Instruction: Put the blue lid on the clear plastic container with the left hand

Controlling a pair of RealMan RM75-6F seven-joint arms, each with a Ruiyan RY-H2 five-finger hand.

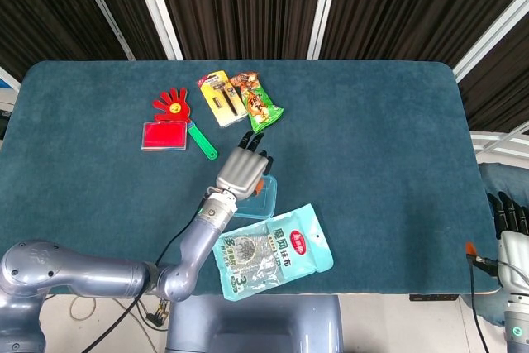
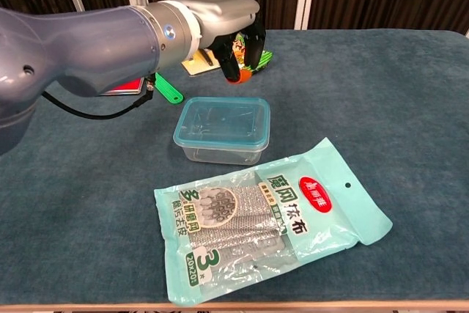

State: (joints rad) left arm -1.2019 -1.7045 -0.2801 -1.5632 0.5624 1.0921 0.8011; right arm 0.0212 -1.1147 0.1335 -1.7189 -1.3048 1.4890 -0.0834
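Observation:
The clear plastic container [image 2: 220, 148] stands on the table mat with the blue lid [image 2: 223, 119] lying flat on top of it. In the head view much of the container's lid shows from under my left hand [image 1: 243, 169]. That left hand [image 2: 223, 23] hovers above and behind the container, touching nothing, its fingers half curled and empty. My right hand [image 1: 507, 214] rests off the table's right edge, fingers straight and holding nothing.
A teal bag of scouring pads [image 2: 271, 218] lies just in front of the container. At the back left are a red hand clapper [image 1: 172, 105], a red card [image 1: 164, 135], a yellow pack [image 1: 221, 97] and a green snack bag [image 1: 258, 103].

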